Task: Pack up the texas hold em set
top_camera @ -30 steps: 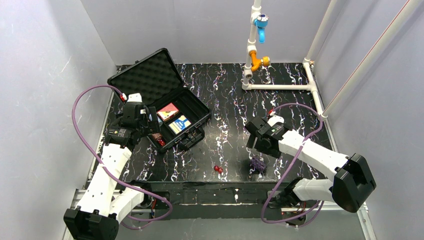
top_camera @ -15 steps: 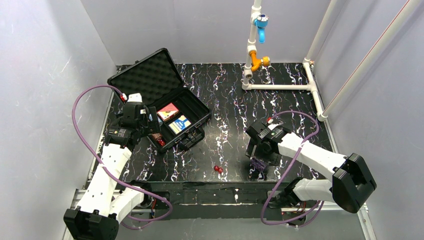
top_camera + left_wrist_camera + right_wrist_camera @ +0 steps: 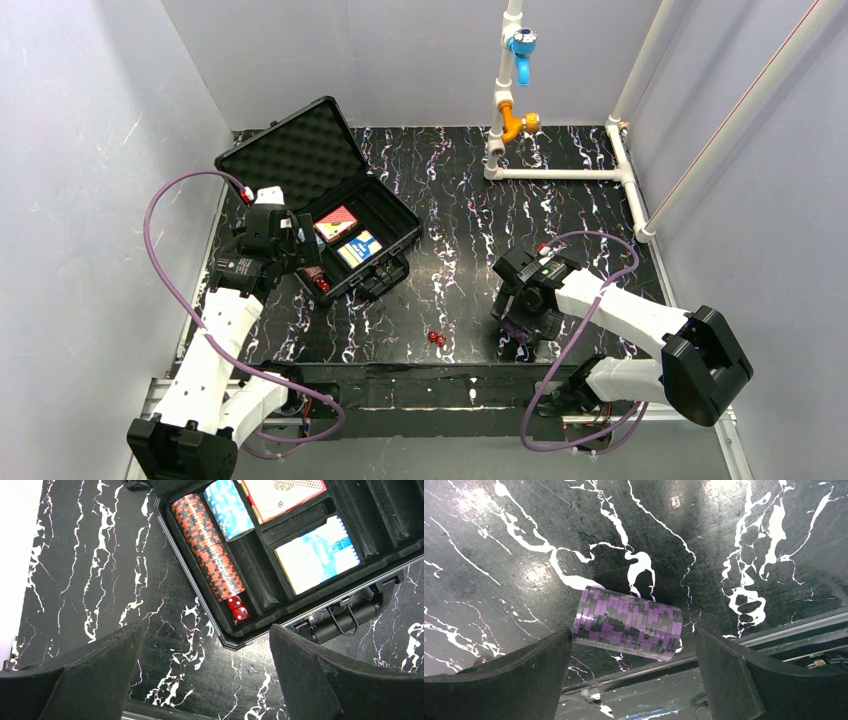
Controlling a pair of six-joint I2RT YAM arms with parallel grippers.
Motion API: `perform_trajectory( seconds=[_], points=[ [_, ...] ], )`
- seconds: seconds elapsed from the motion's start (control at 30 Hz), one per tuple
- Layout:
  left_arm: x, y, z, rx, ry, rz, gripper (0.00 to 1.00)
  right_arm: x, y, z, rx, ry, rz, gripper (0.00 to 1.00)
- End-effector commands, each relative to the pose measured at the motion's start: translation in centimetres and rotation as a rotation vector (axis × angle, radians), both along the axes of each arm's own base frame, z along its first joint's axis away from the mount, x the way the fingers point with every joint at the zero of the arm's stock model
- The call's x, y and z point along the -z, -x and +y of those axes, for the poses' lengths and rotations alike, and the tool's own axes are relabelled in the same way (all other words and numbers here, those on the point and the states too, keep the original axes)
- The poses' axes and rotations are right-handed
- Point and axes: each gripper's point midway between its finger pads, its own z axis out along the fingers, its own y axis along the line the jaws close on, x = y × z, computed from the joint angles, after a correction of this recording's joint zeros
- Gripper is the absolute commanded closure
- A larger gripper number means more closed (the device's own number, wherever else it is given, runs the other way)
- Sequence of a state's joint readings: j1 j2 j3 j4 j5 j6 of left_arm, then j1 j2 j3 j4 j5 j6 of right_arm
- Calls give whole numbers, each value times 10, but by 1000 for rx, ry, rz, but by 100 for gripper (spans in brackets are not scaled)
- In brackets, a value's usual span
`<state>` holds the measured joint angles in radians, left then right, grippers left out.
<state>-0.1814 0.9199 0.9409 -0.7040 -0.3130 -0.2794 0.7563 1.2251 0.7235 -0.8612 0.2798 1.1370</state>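
Purple chip stack (image 3: 628, 629) lies sideways on our black, white-veined worktop (image 3: 450, 200), within our wide-spread right gripper (image 3: 632, 632). Our left gripper (image 3: 205, 627) gapes over a corner of the open case (image 3: 290, 155). Grey walls (image 3: 100, 150) enclose us.

The left arm (image 3: 215, 335), lower left, and right arm (image 3: 630, 312), lower right, have white links and blocky black joints. A purple cable (image 3: 155, 240) loops off each. The fingers (image 3: 85, 677) are broad black wedges, perhaps foam-faced.
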Motion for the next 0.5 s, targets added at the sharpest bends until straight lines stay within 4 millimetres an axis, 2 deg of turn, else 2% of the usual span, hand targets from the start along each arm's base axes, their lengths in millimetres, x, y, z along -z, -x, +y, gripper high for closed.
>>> perform_trajectory(
  seconds=[0.0, 0.47],
  points=[
    [-1, 3, 1, 9, -7, -3, 2, 0, 2, -1, 73, -24, -7, 2],
    [-1, 3, 0, 12, -3, -6, 2, 2, -8, 0, 160, -32, -53, 2]
  ],
)
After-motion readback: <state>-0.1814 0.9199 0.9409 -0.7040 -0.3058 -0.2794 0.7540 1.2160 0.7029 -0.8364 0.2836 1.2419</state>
